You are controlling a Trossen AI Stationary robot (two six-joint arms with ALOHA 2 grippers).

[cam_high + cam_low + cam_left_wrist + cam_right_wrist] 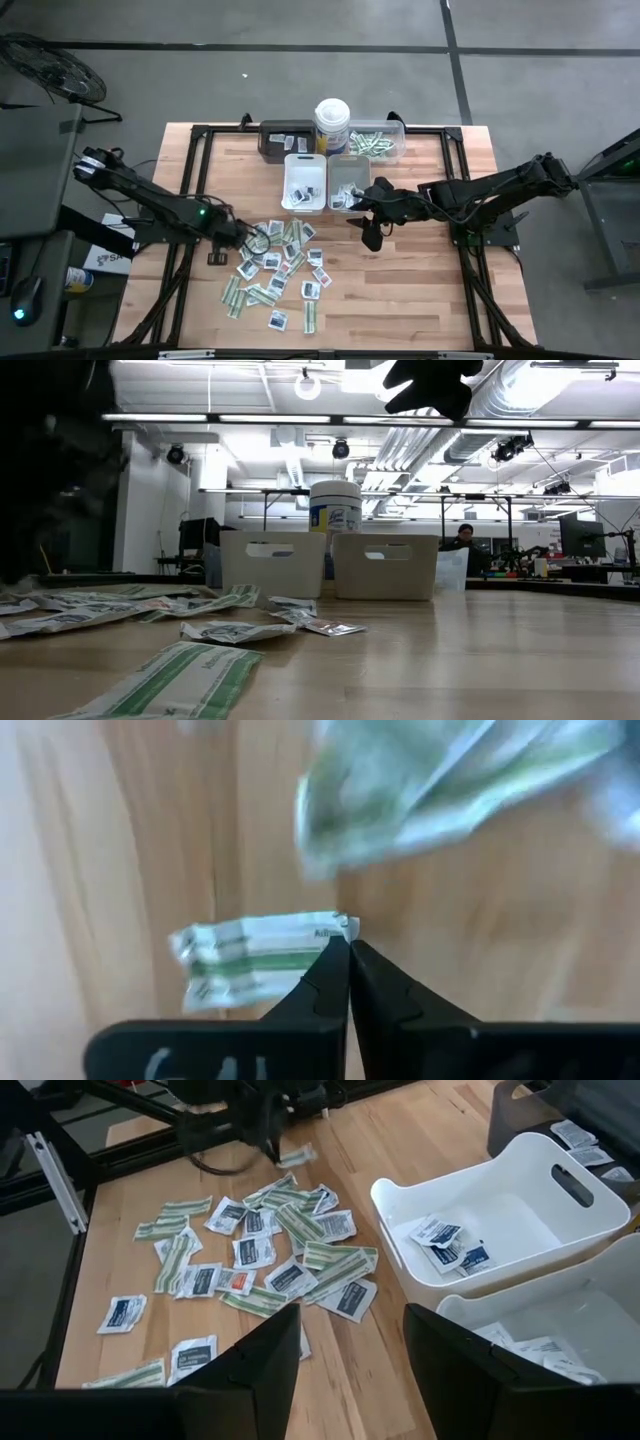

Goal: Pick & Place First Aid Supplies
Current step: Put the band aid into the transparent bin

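Observation:
The first aid supplies (275, 270), white sachets and green-and-white strips, lie scattered flat on the wooden table (420, 300); they also show in the right wrist view (270, 1265). At the pile's left edge my left gripper (245, 238) is shut on one green-and-white strip (250, 955). My right gripper (372, 235) hangs open over the table, right of the pile and just in front of the white trays, with nothing between its fingers (350, 1325). My left gripper pinches one end of the green-and-white strip (335, 928) between its two fingertips (322, 970). The fingers point down from above. The strip sticks out sideways from the tips, about level and clear of the table; it also shows in the right wrist view (298, 1153).
Two white trays (305, 183) (350, 183) with a few sachets stand behind the pile. Farther back are a dark tray (285, 140), a white canister (331, 125) and a clear tray of strips (378, 143). Bare wood lies to the right (430, 280).

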